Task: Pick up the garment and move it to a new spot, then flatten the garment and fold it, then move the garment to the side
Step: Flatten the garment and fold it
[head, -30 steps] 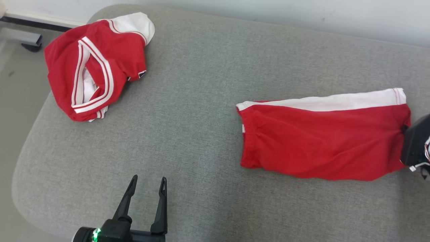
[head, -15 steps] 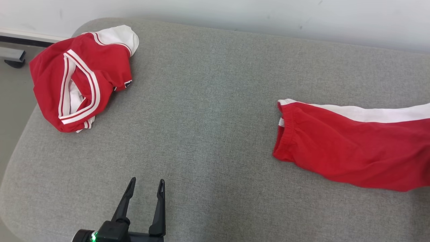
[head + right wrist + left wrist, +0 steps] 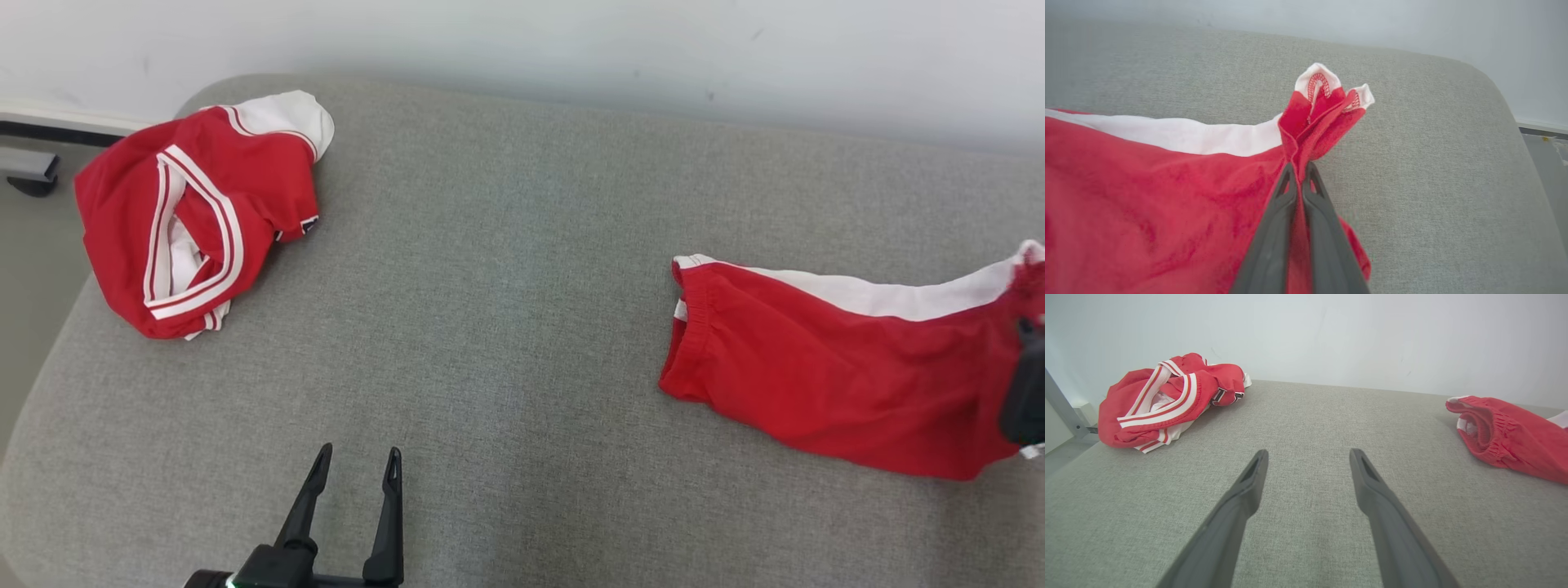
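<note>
The garment [image 3: 833, 376] is red with a white side band, folded into a long strip on the right of the grey cushion [image 3: 490, 286]. Its elastic waist end faces the middle. In the right wrist view, my right gripper [image 3: 1299, 169] is shut on the garment's [image 3: 1147, 196] far right end, and the pinched hem stands up in a bunch past the fingertips. The gripper's dark body [image 3: 1024, 400] shows at the right edge of the head view. My left gripper [image 3: 360, 453] hovers open over bare cushion near the front, well left of the garment [image 3: 1515, 437], with nothing between its fingers [image 3: 1249, 486].
A second red garment with white stripes [image 3: 196, 212] lies crumpled at the cushion's far left corner [image 3: 1163, 404]. A pale wall runs behind the cushion. The cushion's rounded right edge [image 3: 1515, 163] is close to my right gripper, with floor beyond it. Floor also lies off the left edge [image 3: 33, 269].
The head camera has shifted. The held garment has slid rightward across the cushion, away from the crumpled one. My left gripper has stayed open in the same place.
</note>
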